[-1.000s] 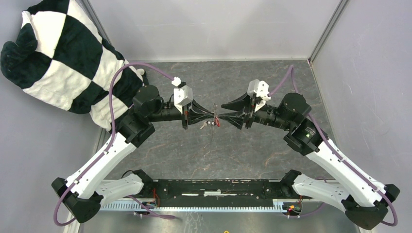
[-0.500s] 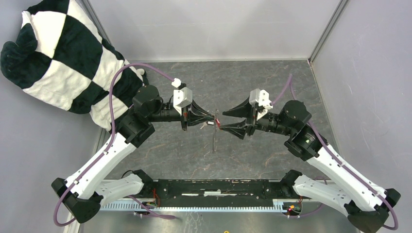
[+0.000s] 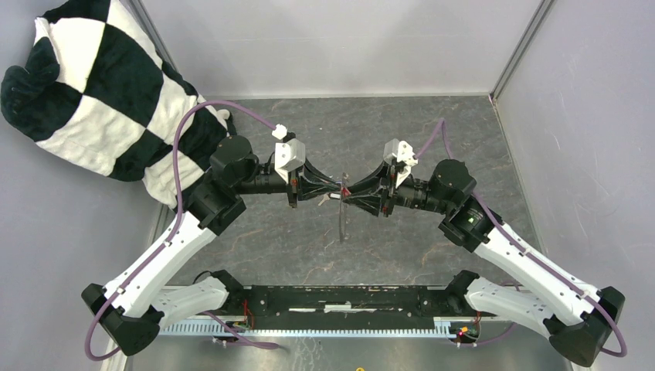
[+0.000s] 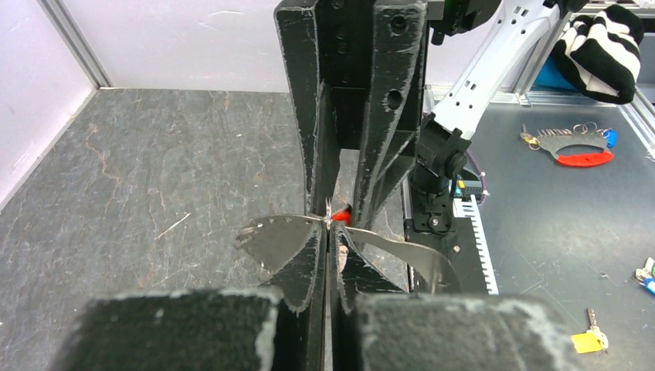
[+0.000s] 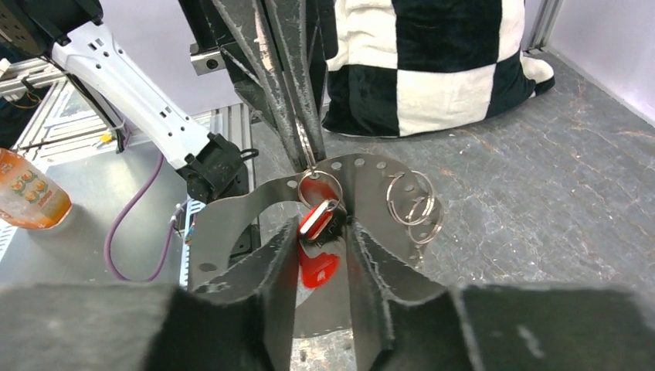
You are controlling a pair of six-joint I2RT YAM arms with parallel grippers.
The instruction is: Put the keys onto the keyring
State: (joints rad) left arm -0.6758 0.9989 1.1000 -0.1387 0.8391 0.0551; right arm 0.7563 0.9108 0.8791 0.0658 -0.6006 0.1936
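Note:
The keyring [image 5: 363,174] is a thin silvery crescent plate with holes. It hangs in the air over the table, seen edge-on in the top view [image 3: 341,220]. My left gripper [image 4: 328,226] is shut on its top, at a small ring [image 5: 309,166]. The plate spreads to both sides of those fingertips [image 4: 270,239]. A key's red tag [image 5: 318,219] hangs from a ring on the plate, with something black just behind it. My right gripper [image 5: 323,232] faces the left one [image 3: 337,191]. Its fingers are closing on the red tag from both sides. The key blades are mostly hidden.
Several loose split rings [image 5: 413,201] hang on the plate's right side. A black-and-white checked pillow [image 3: 100,93] lies at the table's back left corner. Beyond the table's near rail lie another key holder [image 4: 575,147] and a yellow-tagged key [image 4: 587,336].
My right arm has moved down a little. Its jaws widened, then narrowed round the red tag. The left gripper and the keyring have stayed in place.

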